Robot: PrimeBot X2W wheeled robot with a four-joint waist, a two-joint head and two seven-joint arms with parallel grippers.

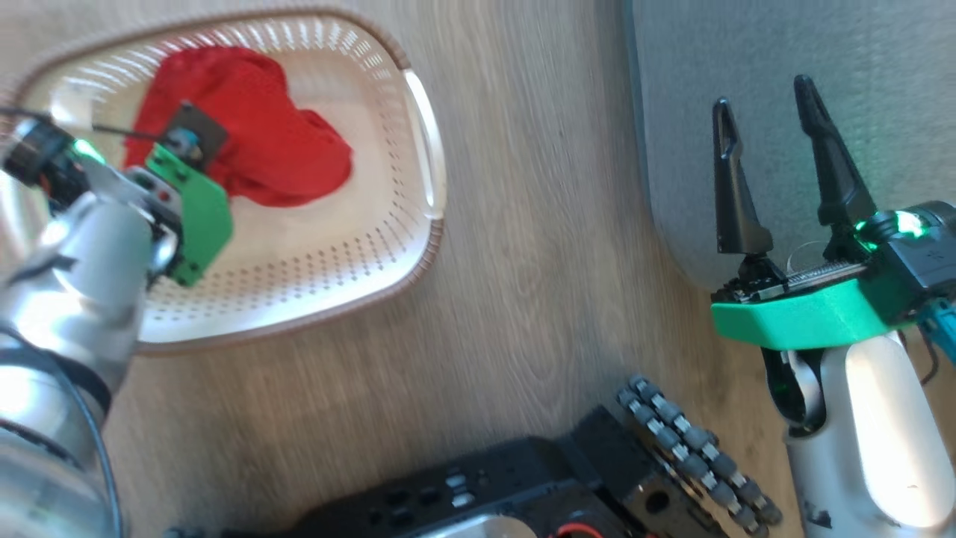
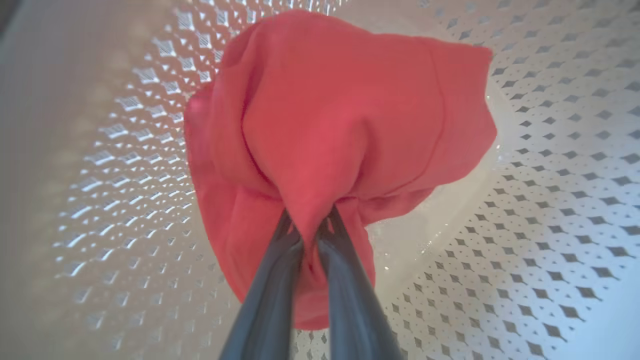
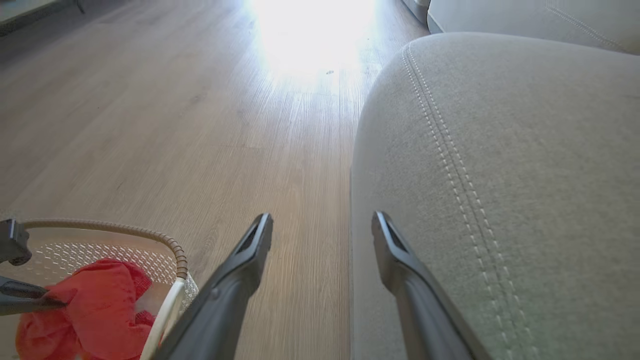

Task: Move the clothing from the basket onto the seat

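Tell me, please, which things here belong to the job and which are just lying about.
Job: red clothing; basket; seat; left end effector, shut on the clothing.
Just about: wooden floor; robot's dark base; right end effector, open and holding nothing.

Bright red fabric garment (image 1: 261, 142) in oval cream perforated basket (image 1: 358, 254); right gripper (image 1: 762, 91), fingers spread, at grey upholstered seat's (image 1: 747, 45) edge.

Silver forearms (image 1: 874, 433), green wrist plates (image 1: 806, 317), dark tapered fingers (image 1: 736, 194), black base (image 1: 463, 486).
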